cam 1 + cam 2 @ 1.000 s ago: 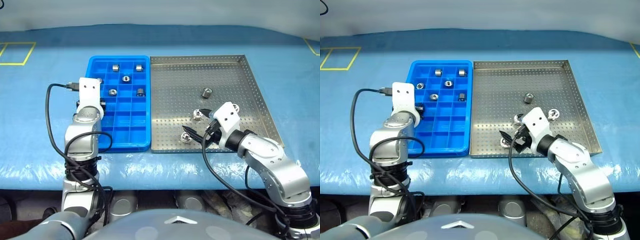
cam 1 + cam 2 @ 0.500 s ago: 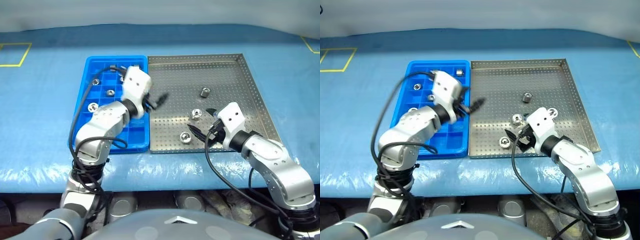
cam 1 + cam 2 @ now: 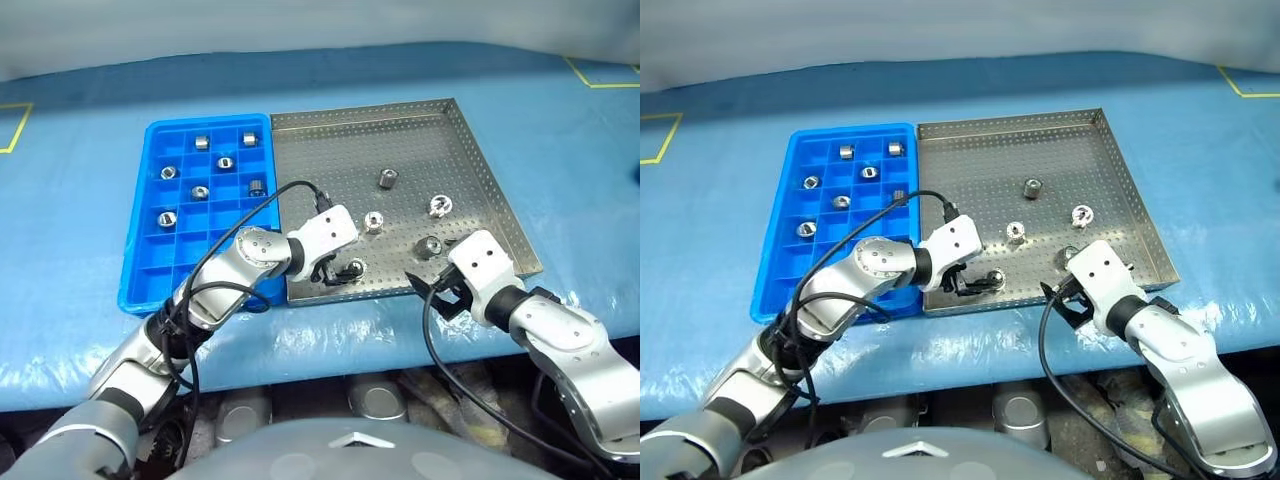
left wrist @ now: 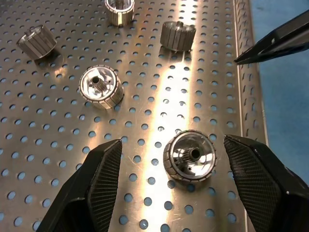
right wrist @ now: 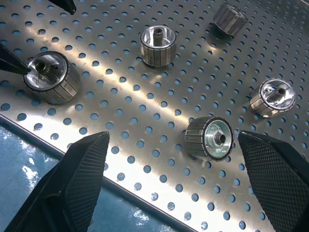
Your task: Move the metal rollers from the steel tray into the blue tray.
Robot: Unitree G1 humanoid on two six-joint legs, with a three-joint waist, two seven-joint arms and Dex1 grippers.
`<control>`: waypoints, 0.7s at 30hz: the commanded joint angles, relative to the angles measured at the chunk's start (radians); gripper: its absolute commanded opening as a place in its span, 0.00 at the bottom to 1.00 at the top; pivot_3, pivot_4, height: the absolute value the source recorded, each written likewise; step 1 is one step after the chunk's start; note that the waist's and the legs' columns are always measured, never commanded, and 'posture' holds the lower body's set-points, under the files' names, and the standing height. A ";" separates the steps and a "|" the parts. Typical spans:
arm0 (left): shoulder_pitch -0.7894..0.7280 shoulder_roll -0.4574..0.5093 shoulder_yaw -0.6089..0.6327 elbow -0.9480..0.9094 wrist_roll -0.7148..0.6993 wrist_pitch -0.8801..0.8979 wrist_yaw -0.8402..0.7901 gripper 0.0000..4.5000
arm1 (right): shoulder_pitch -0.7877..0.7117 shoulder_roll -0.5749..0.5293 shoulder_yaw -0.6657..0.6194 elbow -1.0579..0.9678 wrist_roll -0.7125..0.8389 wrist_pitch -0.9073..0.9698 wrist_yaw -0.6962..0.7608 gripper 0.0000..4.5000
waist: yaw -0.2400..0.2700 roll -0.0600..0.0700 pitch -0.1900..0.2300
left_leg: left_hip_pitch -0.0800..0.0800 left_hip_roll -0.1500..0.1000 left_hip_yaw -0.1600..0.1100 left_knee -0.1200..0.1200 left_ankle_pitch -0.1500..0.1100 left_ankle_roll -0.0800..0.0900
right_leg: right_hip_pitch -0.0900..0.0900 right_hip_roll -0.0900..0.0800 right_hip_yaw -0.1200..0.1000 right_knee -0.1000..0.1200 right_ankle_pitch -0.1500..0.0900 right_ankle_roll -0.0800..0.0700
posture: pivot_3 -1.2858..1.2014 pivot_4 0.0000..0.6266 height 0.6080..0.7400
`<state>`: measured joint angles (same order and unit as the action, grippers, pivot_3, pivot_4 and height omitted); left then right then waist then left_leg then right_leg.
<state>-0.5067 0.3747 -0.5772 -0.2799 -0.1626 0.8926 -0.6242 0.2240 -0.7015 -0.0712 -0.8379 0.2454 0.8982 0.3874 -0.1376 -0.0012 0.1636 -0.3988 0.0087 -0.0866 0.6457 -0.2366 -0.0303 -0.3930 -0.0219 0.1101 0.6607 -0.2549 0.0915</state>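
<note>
The steel tray (image 3: 470, 150) holds several loose metal rollers. My left gripper (image 3: 340, 272) reaches across from the left and is open, with one roller (image 4: 189, 157) lying between its fingers (image 4: 91, 188) near the tray's front rim, untouched. My right gripper (image 3: 432, 268) hovers open over the front right part of the tray. Another roller (image 5: 210, 137) lies between its fingers (image 5: 275, 179). Further rollers (image 3: 374, 222) (image 3: 388, 179) (image 3: 438, 206) lie deeper in the tray. The blue tray (image 3: 140, 280) to the left carries several rollers (image 3: 226, 162) in its far compartments.
Both trays sit side by side on a blue-covered table (image 3: 560, 140). A black cable (image 3: 250, 215) loops from my left wrist over the blue tray's right edge. The steel tray's front rim (image 3: 400, 296) lies close to the table's front edge.
My left arm swung from over the blue tray to the steel tray's front, and its fingers now straddle a roller. My right gripper drew back a little toward the front rim. The camera turned right.
</note>
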 commanded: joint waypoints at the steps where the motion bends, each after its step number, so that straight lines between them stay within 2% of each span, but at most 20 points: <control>1: -0.015 -0.024 -0.011 0.010 0.011 -0.018 -0.008 0.81 | 0.000 0.009 -0.024 -0.047 -0.013 -0.012 -0.011 1.00 | -0.002 0.000 0.000 | 0.000 0.000 0.000 0.000 0.000 0.000 | 0.000 0.000 0.000 0.000 0.000 0.000 | 0.42 0.24 1.00; 7: 0.004 -0.036 -0.047 0.054 0.010 -0.054 -0.057 0.81 | -0.009 0.015 -0.005 -0.041 -0.022 -0.019 -0.014 1.00 | -0.009 0.000 0.000 | 0.000 0.000 0.000 0.000 -0.001 0.001 | 0.000 0.000 0.000 0.000 0.000 0.000 | 0.42 0.24 1.00; 14: 0.012 -0.047 -0.067 0.132 0.071 -0.039 -0.020 0.81 | -0.016 0.018 0.002 -0.036 -0.041 -0.029 -0.019 1.00 | -0.011 0.001 0.000 | 0.000 0.000 0.000 0.000 -0.001 0.001 | 0.000 0.000 0.000 0.000 0.000 0.000 | 0.42 0.24 1.00; 17: 0.016 -0.072 -0.052 0.168 0.086 -0.031 0.005 0.68 | -0.022 0.026 0.002 -0.033 -0.045 -0.034 -0.022 1.00 | -0.010 0.000 0.000 | 0.000 0.000 0.000 0.001 -0.001 0.001 | 0.001 0.000 0.000 0.000 0.000 0.000 | 0.42 0.24 1.00; 19: 0.022 -0.089 -0.037 0.174 0.072 -0.028 -0.005 0.55 | -0.023 0.027 0.007 -0.031 -0.049 -0.037 -0.018 1.00 | -0.010 0.001 -0.001 | 0.002 0.000 0.000 0.001 -0.001 0.001 | 0.002 0.000 0.000 0.000 0.000 0.000 | 0.42 0.24 1.00; 21: 0.026 -0.094 -0.038 0.172 0.074 -0.031 -0.012 0.55 | -0.025 0.029 0.012 -0.030 -0.053 -0.037 -0.017 1.00 | -0.011 0.001 -0.001 | 0.002 0.000 0.000 0.001 -0.001 0.001 | 0.002 0.000 0.000 0.000 0.000 0.000 | 0.42 0.24 1.00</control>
<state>-0.4945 0.2862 -0.6012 -0.1210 -0.0881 0.8480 -0.6274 0.2089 -0.6749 -0.0540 -0.8426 0.2019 0.8809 0.3715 -0.1485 -0.0005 0.1628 -0.3963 0.0085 -0.0866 0.6463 -0.2372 -0.0292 -0.3906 -0.0219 0.1106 0.6605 -0.2549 0.0917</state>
